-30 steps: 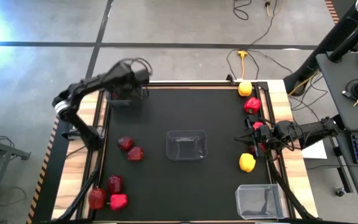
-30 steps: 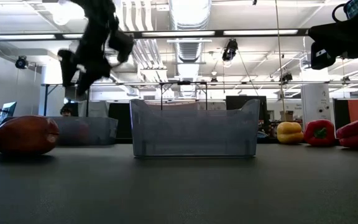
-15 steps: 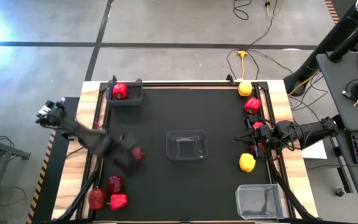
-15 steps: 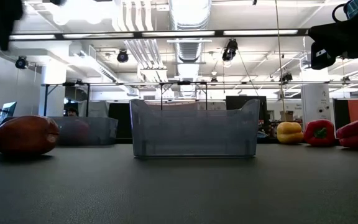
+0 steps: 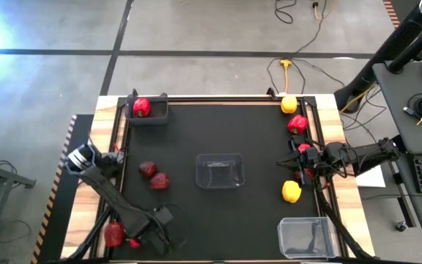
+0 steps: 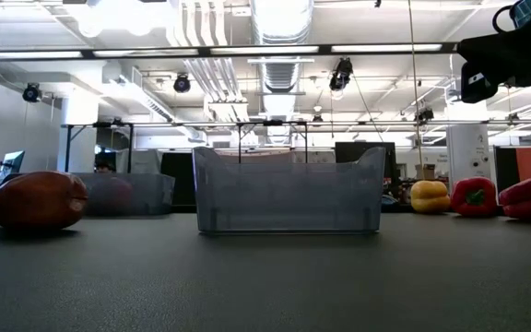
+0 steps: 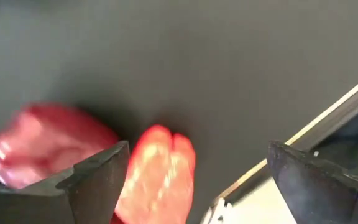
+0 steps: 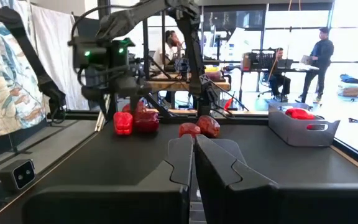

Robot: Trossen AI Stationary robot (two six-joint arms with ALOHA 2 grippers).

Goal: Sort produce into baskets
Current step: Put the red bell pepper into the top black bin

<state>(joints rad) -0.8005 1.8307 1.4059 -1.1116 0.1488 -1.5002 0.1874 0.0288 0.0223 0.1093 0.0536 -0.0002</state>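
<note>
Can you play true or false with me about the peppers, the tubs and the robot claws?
1. The dark grey tub holds a red piece. True.
2. The clear tub in the middle of the table is full of yellow peppers. False: it is empty.
3. The left claw is open above the red pieces at the table's near left corner. True.
4. The right claw holds a yellow pepper. False: it is shut on nothing; the yellow pepper lies on the table.

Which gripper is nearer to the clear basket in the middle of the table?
The right. The left gripper hovers open over the red produce at the table's near-left corner, diagonally off the middle basket. The right gripper, shut, waits slightly nearer, at the right edge.
</note>
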